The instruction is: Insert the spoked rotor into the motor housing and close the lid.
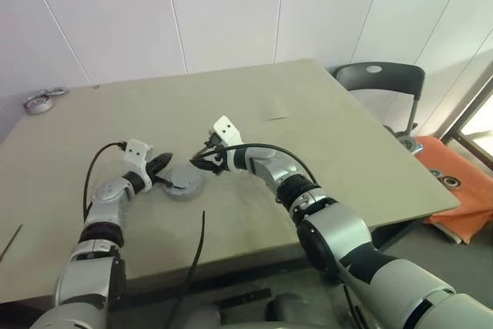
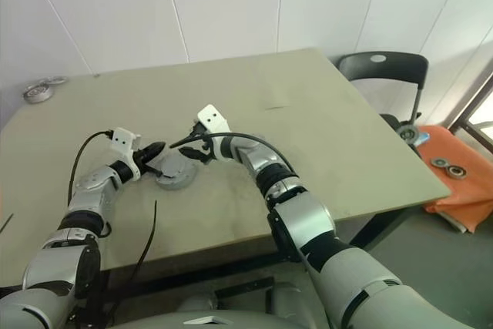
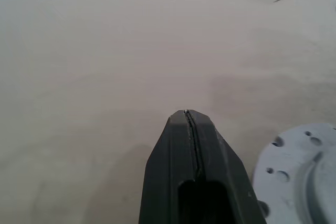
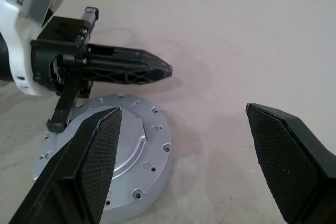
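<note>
The right wrist view gives the clearest read: a squat round silver assembly [image 4: 107,156] sits flat on the beige counter [image 4: 252,40] in the lower left of the frame, its top a smooth metal plate with small holes around the edge. No copper windings and no spokes show, so I judge this to be the motor housing with the lid already resting on it and the spoked rotor presumably inside, though that cannot be confirmed from here.

The left end effector [image 4: 157,71] lies nearly level just above the far edge of that lid, its two black fingers pressed together into a single blunt wedge. The left wrist view agrees: the fingers [image 3: 191,145] meet along a thin seam, with the lid's holed rim at the lower right of that frame. Fingers together like this suit pushing or tapping, not grasping, so the arm looks placed to press the lid down or steady it.

The right end effector [image 4: 184,156] has its fingers spread wide apart with nothing between them; one textured pad [image 4: 100,150] hangs over the near side of the lid and the other over bare counter. That wide stance above the disc suggests readiness to straddle or brace the housing.

In the left eye view the assembly [image 1: 185,181] sits centre-left, between the two end effectors. Round silver metal parts lie at the counter's far left corner, and a dark chair [image 1: 379,82] stands at the upper right.
</note>
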